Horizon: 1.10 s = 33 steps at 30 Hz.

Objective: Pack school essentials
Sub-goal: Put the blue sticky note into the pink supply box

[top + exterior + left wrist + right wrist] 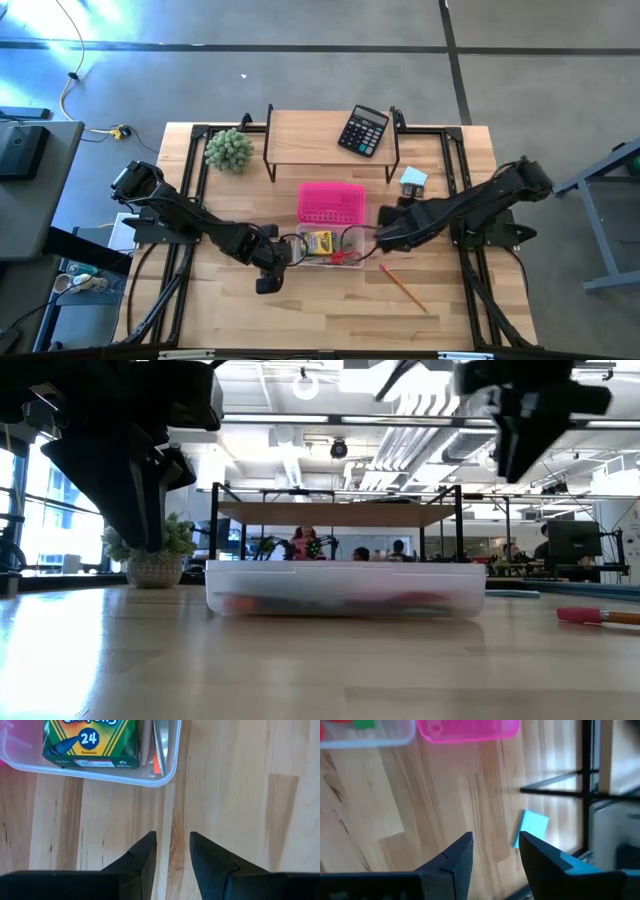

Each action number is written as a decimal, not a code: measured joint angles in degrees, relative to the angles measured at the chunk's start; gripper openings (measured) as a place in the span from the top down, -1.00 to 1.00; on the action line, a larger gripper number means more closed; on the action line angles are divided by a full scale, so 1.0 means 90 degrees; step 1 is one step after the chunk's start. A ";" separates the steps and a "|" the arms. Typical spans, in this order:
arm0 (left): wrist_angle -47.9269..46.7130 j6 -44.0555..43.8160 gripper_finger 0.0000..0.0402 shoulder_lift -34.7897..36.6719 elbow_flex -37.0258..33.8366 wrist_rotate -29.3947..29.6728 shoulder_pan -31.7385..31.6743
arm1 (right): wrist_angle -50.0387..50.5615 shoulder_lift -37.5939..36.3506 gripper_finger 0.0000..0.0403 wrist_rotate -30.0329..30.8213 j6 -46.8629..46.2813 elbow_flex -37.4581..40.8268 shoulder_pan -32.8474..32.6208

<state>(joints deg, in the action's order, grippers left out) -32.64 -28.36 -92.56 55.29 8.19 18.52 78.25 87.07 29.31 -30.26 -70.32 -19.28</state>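
The clear box point(322, 250) already holds the crayon box point(318, 242) and scissors point(345, 257), so both grippers hover beside it, fingers released and empty. The left gripper point(172, 851) waits; the right gripper point(496, 851) faces the blue notepad point(532, 827), probably its next pick, and the pencil point(402, 286) lies on the worktop near the clear box.

left gripper point(172, 851) parted and empty, right gripper point(496, 851) likewise

A wooden counter point(330, 310) stands on a grey floor point(300, 60). Behind it, big windows point(45, 510) let in light, and white pipes cross the ceiling point(330, 430).

Two dark jointed arms, black wedge-shaped pincer fingers point(142, 857), thin cables along the arms
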 joint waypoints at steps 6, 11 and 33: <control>0.0001 0.0000 0.47 0.0001 0.0000 0.0005 -0.0015 | -0.0942 -0.1653 0.25 -0.0054 -0.0526 0.1327 0.0219; 0.0062 0.0000 0.47 0.0000 0.0000 0.0017 -0.0015 | -0.1281 -0.2927 0.25 -0.0020 -0.0856 0.1955 0.0578; 0.0089 0.0002 0.47 0.0000 0.0000 0.0010 -0.0012 | -0.1350 -0.4313 -0.36 -0.0339 -0.1118 0.2415 0.3531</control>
<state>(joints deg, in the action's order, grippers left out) -31.83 -28.34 -92.56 55.29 8.27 18.41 66.11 48.25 26.26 -40.32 -48.59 12.50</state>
